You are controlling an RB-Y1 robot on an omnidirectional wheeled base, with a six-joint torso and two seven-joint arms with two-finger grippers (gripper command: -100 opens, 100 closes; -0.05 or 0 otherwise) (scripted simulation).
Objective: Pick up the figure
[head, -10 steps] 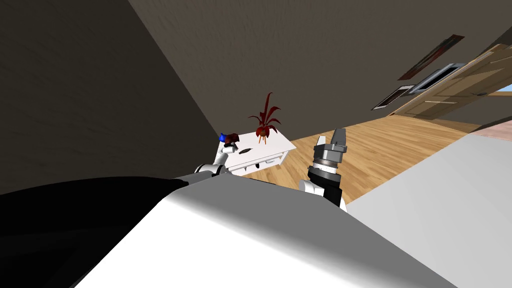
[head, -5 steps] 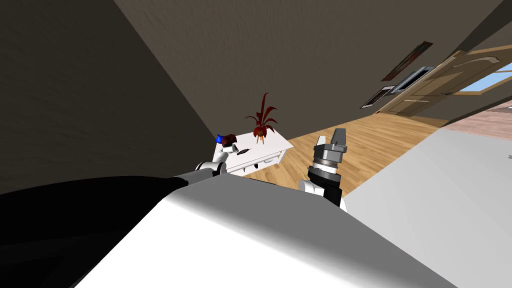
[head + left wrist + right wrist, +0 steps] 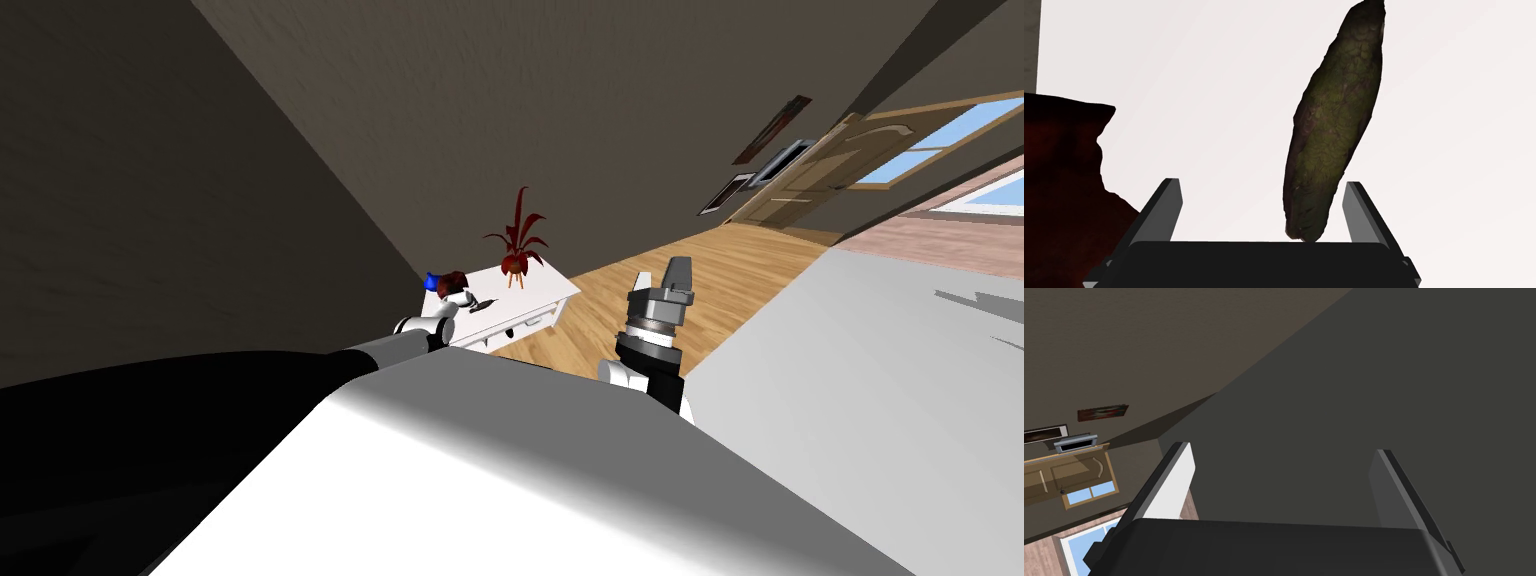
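Observation:
The figure (image 3: 1334, 130) is a long, dark olive, scaly shape lying flat on the white top of a small table (image 3: 1449, 100). My left gripper (image 3: 1263, 184) is open just above that top. The figure's near end lies between the fingers, close to one finger (image 3: 1360, 210), and neither finger touches it. In the head view the figure (image 3: 483, 302) is a small dark sliver on the table (image 3: 535, 292), with my left gripper (image 3: 462, 298) at it. My right gripper (image 3: 677, 275) is raised over the floor, open and holding nothing (image 3: 1284, 455).
A dark red object (image 3: 1059, 190) stands on the table close beside my left gripper; in the head view this dark red object (image 3: 450, 283) has a blue piece. A red plant (image 3: 517, 240) stands at the table's back. The table sits against a dark wall, with wooden floor (image 3: 700, 290) to its right.
The whole head view has turned, so I have moved; the table now sits slightly further left. My left hand stays over the table at the figure. The right arm holds its pose.

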